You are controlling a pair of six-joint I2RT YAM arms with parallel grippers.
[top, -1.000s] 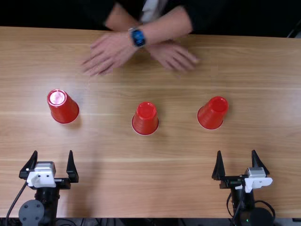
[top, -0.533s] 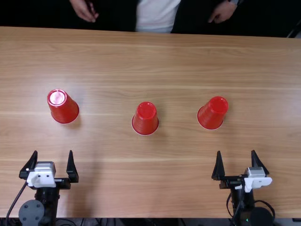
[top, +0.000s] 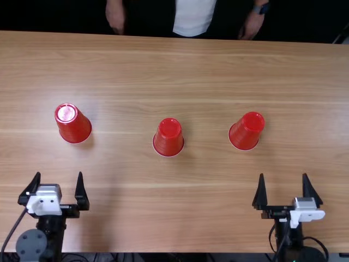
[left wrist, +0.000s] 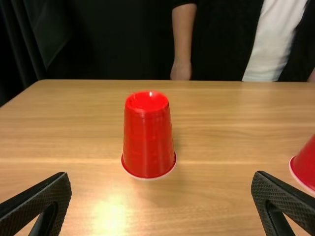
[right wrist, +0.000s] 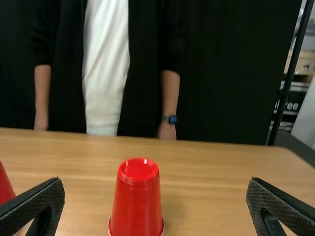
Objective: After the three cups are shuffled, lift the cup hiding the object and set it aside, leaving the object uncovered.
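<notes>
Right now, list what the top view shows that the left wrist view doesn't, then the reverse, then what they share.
The top view adds the right cup, the middle cup in full, and the right jaws, open near the near edge of the table. The left wrist view adds the side wall of the left cup down to its rim, which sits flat on the wood. Both share the left cup, upside down, part of the middle cup, the left jaws, open, and the table.

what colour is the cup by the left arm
The left cup is red, whitish at its bottom rim; clearest in the left wrist view.
</notes>
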